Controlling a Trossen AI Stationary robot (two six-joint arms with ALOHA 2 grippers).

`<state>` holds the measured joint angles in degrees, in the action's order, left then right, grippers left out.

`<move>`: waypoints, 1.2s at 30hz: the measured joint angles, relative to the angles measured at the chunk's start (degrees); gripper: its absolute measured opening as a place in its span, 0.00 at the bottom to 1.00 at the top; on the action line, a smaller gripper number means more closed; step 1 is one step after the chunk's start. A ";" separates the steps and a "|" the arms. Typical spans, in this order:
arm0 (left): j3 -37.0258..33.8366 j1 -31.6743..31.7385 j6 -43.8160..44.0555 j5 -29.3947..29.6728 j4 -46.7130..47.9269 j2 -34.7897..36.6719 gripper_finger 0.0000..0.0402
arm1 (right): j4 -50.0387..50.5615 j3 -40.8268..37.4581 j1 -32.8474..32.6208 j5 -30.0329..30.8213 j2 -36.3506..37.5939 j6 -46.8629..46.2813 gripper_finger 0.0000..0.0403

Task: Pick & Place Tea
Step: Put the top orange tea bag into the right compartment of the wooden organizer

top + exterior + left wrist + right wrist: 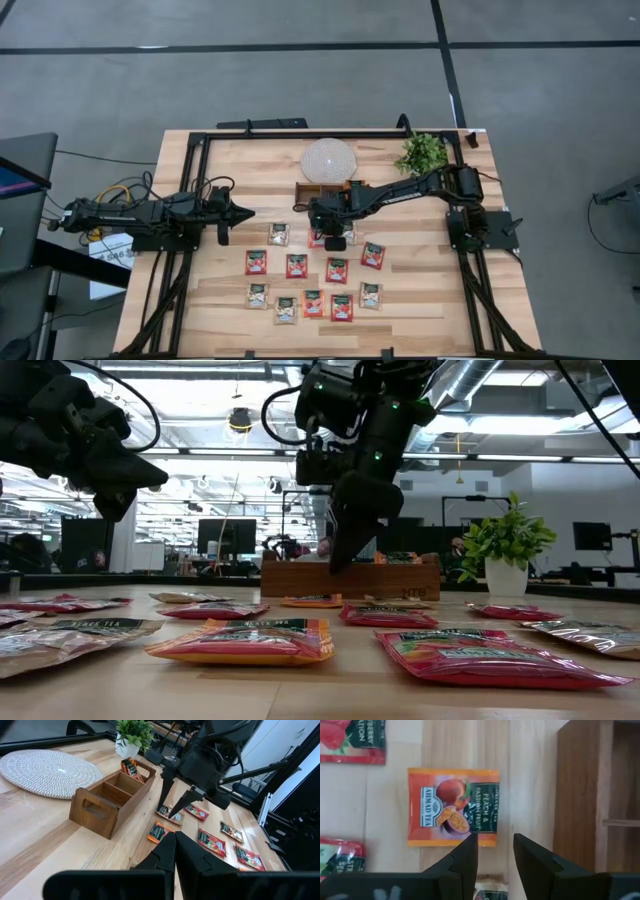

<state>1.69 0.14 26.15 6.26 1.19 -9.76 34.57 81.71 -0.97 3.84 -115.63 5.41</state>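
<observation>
While the right gripper [492, 851] hangs at the centre of the high view with jaws partly parted and empty, an orange tea sachet [452, 806] lies flat on the counter [420, 300] just beside the wooden tray [318, 190]. Further sachets [312, 285] spread across the lower centre. Left gripper [243, 213], centre left: jaws closed, empty.

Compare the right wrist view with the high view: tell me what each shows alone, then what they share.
Only the right wrist view: the print on the orange sachet, peach and passion fruit, and the right pincer standing open with nothing between its fingers. Only the high view: the left pincer, shut, waiting left of the sachets; the round mat; the plant; the rows of sachets. Both: the wooden tray and red sachets on the table.
</observation>
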 joint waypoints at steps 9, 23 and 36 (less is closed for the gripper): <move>0.00 0.00 0.04 0.00 0.00 0.00 0.00 | -0.71 -0.56 0.27 0.69 0.00 -0.92 0.29; 0.00 0.00 0.12 -0.01 0.00 -0.01 0.00 | -2.58 -0.30 0.54 0.61 -1.78 -2.72 0.29; -0.03 0.00 0.42 -0.24 -0.56 -0.72 0.00 | -0.59 2.69 -0.39 0.42 -6.46 -5.07 0.29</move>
<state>1.66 0.14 26.57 6.02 0.63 -10.47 33.98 84.40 -1.37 4.26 -122.10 0.34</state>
